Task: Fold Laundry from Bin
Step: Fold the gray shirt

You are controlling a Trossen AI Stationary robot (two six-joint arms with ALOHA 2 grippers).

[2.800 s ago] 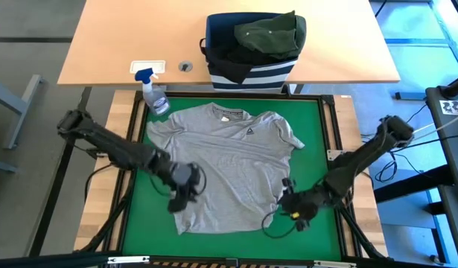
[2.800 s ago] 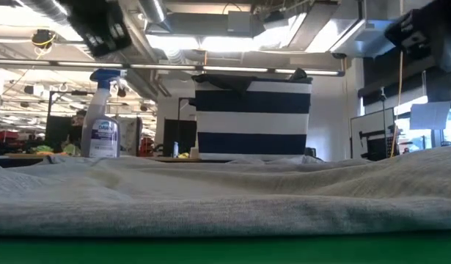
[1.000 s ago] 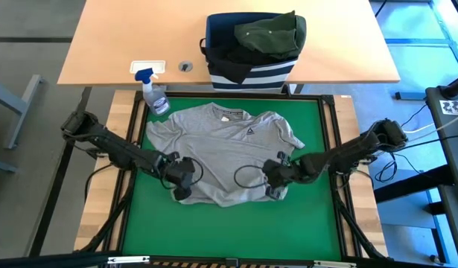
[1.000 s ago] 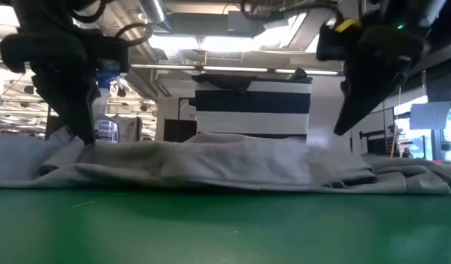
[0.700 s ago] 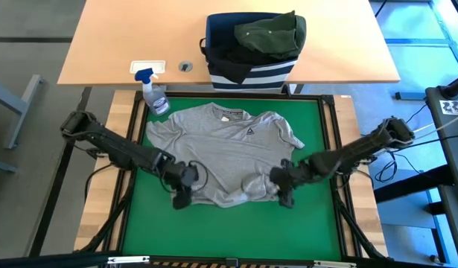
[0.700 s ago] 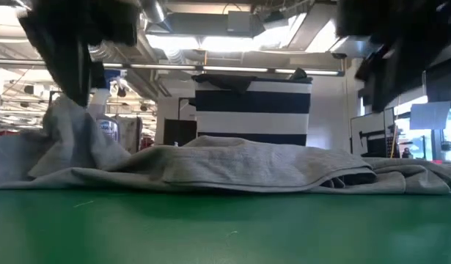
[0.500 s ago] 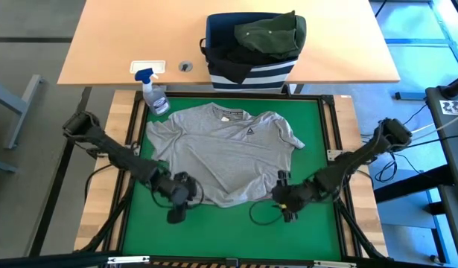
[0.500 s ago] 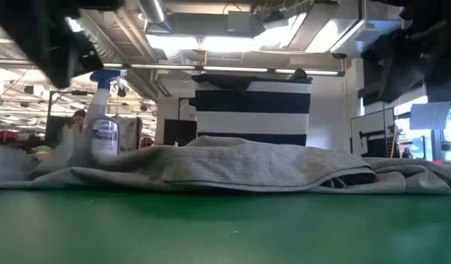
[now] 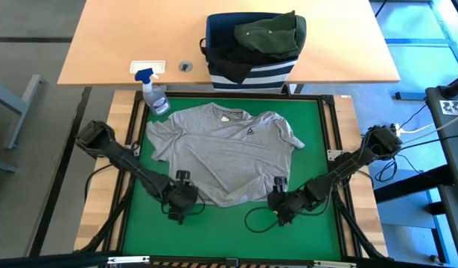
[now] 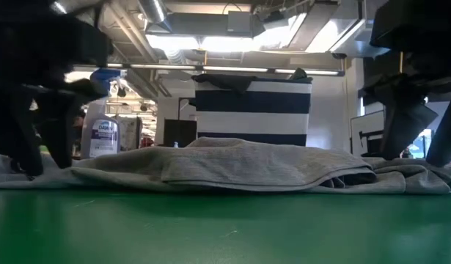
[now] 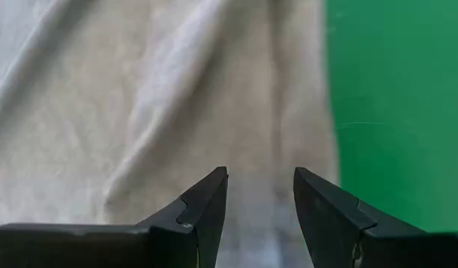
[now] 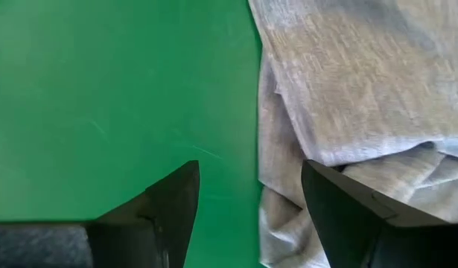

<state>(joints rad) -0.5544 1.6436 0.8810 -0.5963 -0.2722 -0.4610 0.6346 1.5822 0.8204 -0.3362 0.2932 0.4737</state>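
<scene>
Both the left gripper and right gripper have let go and now sit empty, jaws apart, at the folded-up hem of the grey shirt on the green mat; first fold done, bin garments waiting.

Bare green mat lies open before the shirt; the bottle and bin block the far side.
</scene>
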